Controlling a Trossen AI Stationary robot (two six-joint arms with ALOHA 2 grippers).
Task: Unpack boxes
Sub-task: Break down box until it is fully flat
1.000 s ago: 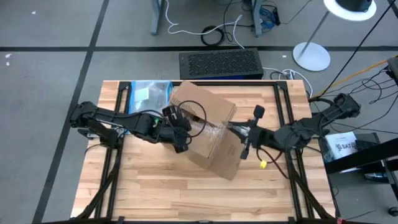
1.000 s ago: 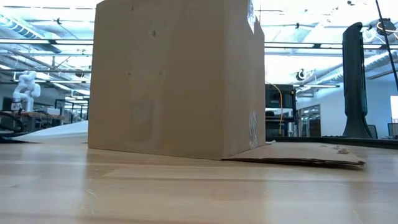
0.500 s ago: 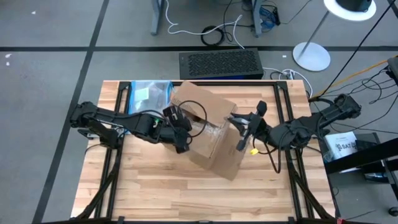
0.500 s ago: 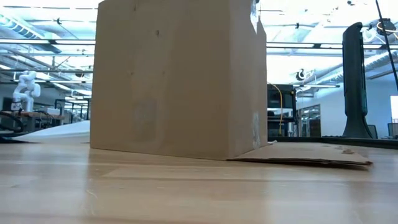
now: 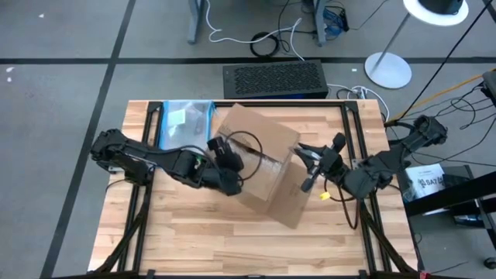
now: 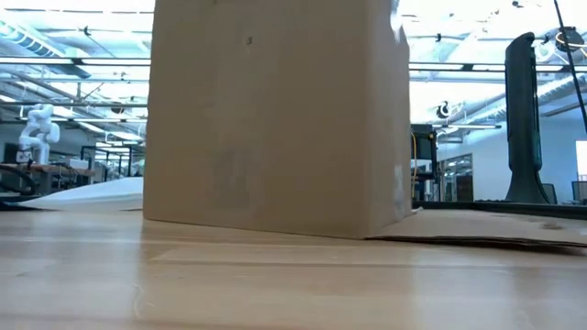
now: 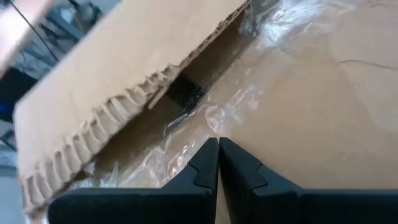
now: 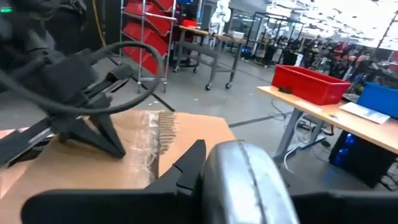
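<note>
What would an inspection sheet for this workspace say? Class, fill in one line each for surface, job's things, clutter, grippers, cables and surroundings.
Surface: wooden table, bare at the near side.
Job's things: brown box mid-table, turned askew, clear tape across its top, one flap lying flat on the table in the low view.
Clutter: clear pouch with a blue edge at the far left corner.
Grippers: left gripper shut, on the box top at the tape; right gripper at the box's right edge, holding a rounded metal thing I cannot identify.
Cables: loops on both arms; loose cables on the floor beyond the table.
Surroundings: black grille unit behind the table, lamp base, workshop benches.
</note>
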